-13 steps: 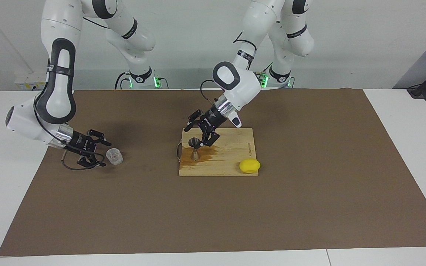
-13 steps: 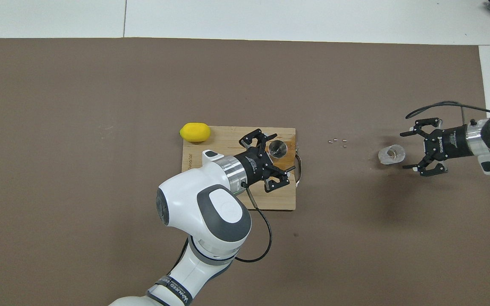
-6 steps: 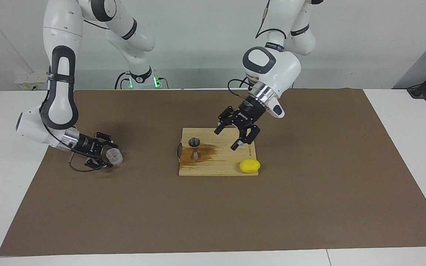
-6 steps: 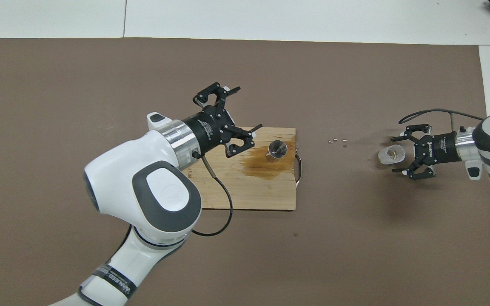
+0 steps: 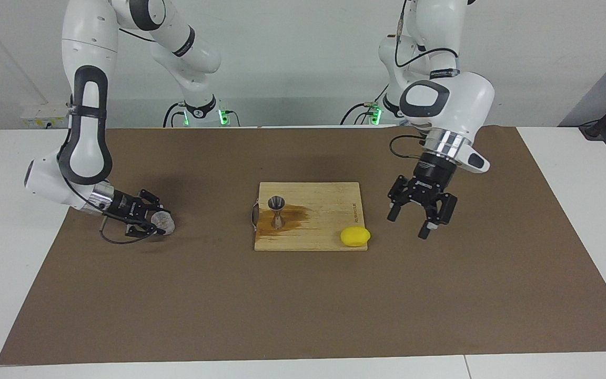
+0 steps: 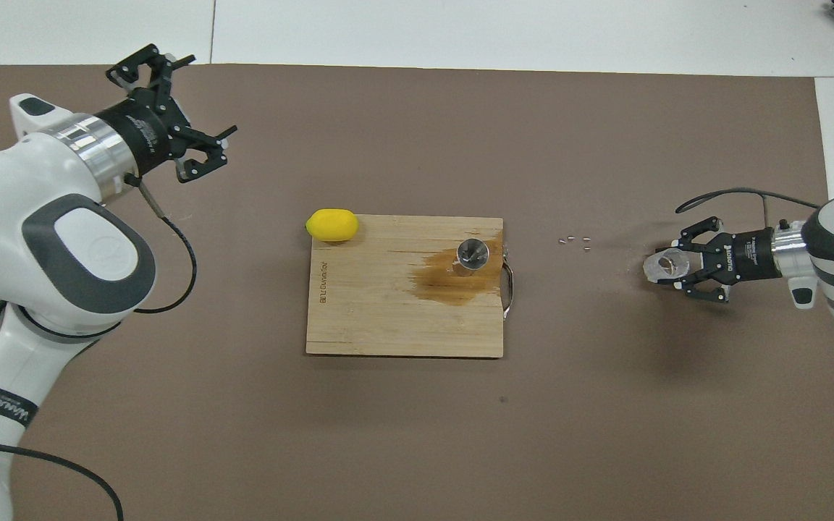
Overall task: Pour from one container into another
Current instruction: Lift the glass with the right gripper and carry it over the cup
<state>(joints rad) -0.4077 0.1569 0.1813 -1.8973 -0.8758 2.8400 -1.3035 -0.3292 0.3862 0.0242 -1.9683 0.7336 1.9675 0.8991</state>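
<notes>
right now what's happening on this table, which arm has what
The right gripper has closed on the clear cup, which sits on the brown mat toward the right arm's end of the table. The steel jigger stands upright on the wooden board, beside a brownish wet stain, with a lemon at the board's corner. The left gripper moves open and empty over the mat beside the board, toward the left arm's end. Nothing is being poured at this moment.
</notes>
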